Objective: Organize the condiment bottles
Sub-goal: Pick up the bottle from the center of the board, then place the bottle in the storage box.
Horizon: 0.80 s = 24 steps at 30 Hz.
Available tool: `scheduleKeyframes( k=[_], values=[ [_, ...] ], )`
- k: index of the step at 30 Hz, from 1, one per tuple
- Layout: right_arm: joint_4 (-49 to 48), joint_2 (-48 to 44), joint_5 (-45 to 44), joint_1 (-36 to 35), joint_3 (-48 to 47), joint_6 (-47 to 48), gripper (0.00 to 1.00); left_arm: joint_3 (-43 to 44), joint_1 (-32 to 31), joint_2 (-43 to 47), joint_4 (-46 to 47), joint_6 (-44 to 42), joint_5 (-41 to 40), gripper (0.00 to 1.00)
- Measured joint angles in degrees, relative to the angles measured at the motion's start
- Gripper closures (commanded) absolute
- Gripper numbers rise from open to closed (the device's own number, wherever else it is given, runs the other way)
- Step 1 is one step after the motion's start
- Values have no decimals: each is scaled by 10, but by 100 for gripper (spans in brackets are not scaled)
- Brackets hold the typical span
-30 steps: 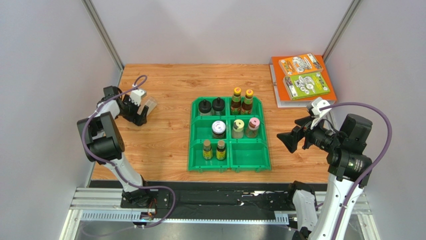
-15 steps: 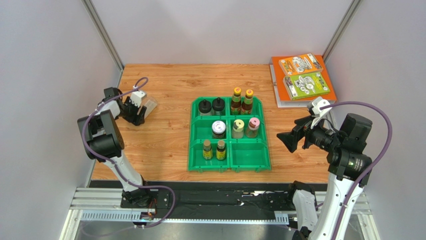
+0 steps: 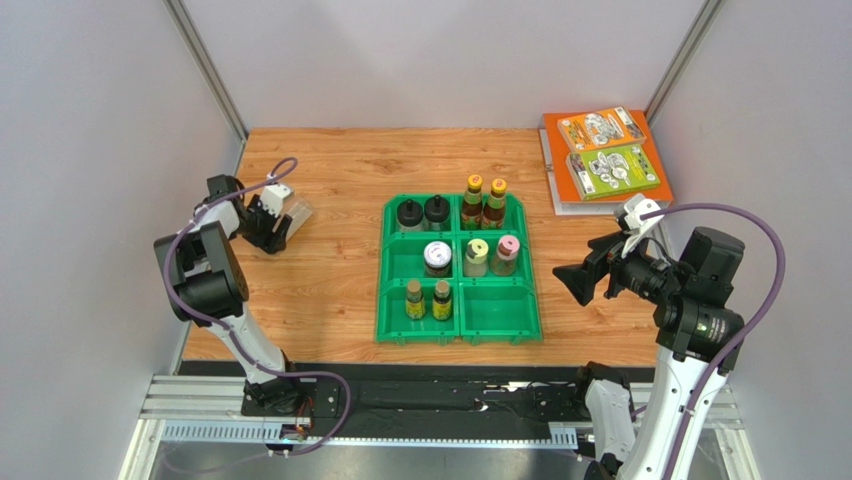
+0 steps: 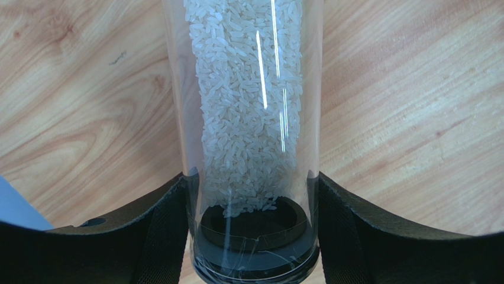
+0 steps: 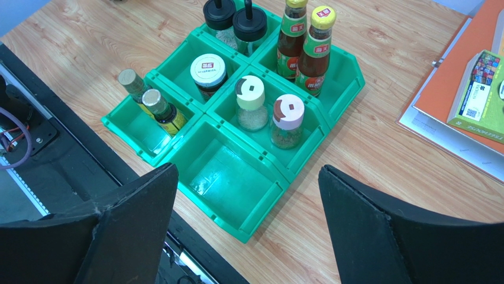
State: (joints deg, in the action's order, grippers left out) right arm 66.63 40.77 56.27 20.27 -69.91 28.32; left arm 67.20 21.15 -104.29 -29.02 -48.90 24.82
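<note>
Nine bottles (image 3: pixel 437 257) in bin (image 3: pixel 500 312), jar (image 4: pixel 254 118) outside

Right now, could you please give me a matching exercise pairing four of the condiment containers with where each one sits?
1. clear glass jar of white rice
2. silver-lidded dark jar
3. two black-capped jars
4. two tall brown sauce bottles

A. green plastic bin, far right compartment
B. bin, middle left compartment
C. between the fingers of the left gripper
D. bin, far left compartment

Pairs: 1-C, 2-B, 3-D, 4-A
</note>
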Motion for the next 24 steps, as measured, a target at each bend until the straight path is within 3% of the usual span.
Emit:
scheduleKeyframes(
  k=[16, 24],
  values=[
    [0, -5, 15, 0, 0, 1, 8, 100, -1, 75, -128, -46, -47, 100],
    [3, -6, 19, 0, 2, 5, 8, 132, -35, 91, -205, -92, -79, 100]
  ],
)
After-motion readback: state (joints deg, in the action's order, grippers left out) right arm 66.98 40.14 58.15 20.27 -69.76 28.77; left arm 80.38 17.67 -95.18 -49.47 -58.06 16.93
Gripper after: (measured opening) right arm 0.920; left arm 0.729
